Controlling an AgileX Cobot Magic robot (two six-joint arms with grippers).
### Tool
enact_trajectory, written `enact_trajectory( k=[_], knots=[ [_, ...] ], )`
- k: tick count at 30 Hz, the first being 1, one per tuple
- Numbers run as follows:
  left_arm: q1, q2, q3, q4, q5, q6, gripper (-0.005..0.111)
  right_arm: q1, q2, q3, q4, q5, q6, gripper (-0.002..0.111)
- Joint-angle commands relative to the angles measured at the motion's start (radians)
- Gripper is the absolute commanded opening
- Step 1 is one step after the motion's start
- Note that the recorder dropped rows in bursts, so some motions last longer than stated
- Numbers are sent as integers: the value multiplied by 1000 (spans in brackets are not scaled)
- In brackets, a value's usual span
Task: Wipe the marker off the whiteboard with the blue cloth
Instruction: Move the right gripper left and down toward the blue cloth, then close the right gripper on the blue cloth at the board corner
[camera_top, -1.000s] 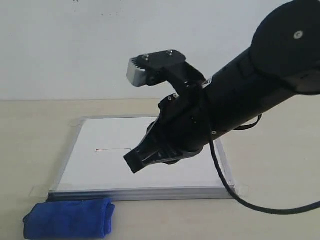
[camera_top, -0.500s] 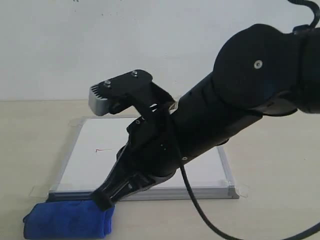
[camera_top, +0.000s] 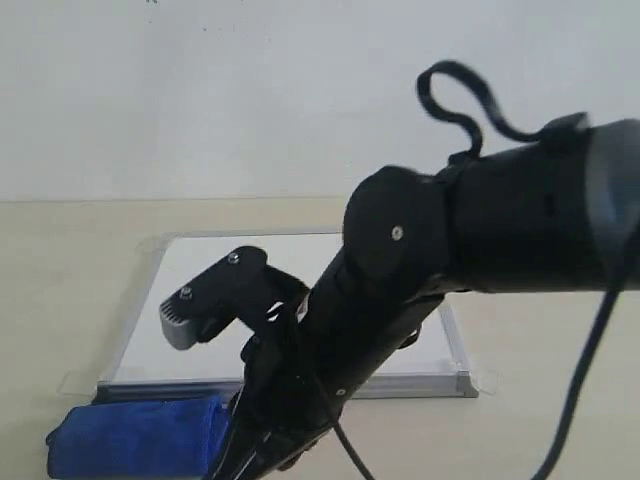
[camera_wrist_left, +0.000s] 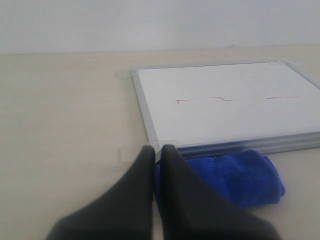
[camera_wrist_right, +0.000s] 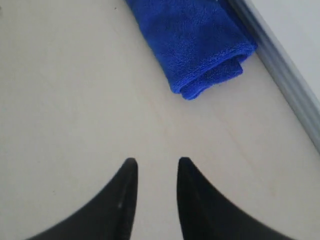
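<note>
the right pincer (camera_wrist_right: 156, 162), slightly open and empty, points at the blue cloth (camera_wrist_right: 195, 40), lying along the whiteboard (camera_wrist_right: 280, 65) edge.

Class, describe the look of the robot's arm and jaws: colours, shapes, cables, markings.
The right arm is glossy black with rounded joint housings, one showing a silver screw. A black cable loops above it. A ribbed grey block sits on a black bracket. The jaws are black, tapering to points.

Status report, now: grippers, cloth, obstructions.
Right gripper open, empty, short of the blue cloth. Left gripper shut. Marker unwiped on the whiteboard. Path to cloth bare.
</note>
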Motion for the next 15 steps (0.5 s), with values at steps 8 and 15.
enact_trajectory(
  k=[8,15],
  knots=[
    [0,-2,-2,-10,-5,1,4,88,238,-279,-96,2,-225,41],
    [0,-2,-2,-10,-5,1,4,93,356,-391,-89,51,-411,43]
  ],
)
